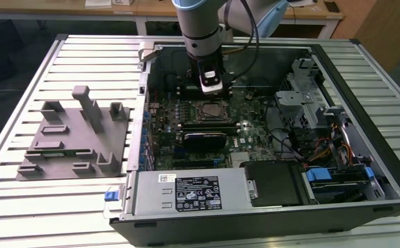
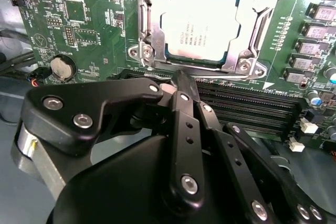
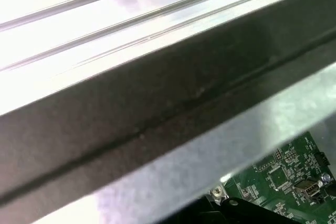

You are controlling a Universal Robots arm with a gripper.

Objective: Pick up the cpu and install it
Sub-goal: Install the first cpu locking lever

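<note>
The cpu [image 2: 202,24], a flat square chip with a silver top, lies inside the metal-framed socket [image 2: 252,40] on the green motherboard [image 2: 79,19]. In the exterior view the cpu [image 1: 209,110] sits mid-board in the open computer case. My gripper [image 1: 212,92] hangs just beyond the socket, toward the case's back wall, a little above the board. In the second wrist view the black gripper [image 2: 177,80] linkage comes together at a point beside the socket's edge, shut, with nothing held between the tips.
A grey fixture plate [image 1: 69,139] with upright blocks lies on the slatted table at the exterior view's left. The case holds a power supply [image 1: 186,191] at the front and a drive cage with cables [image 1: 317,129] at the right. The case wall [image 3: 157,103] runs close by in the first wrist view.
</note>
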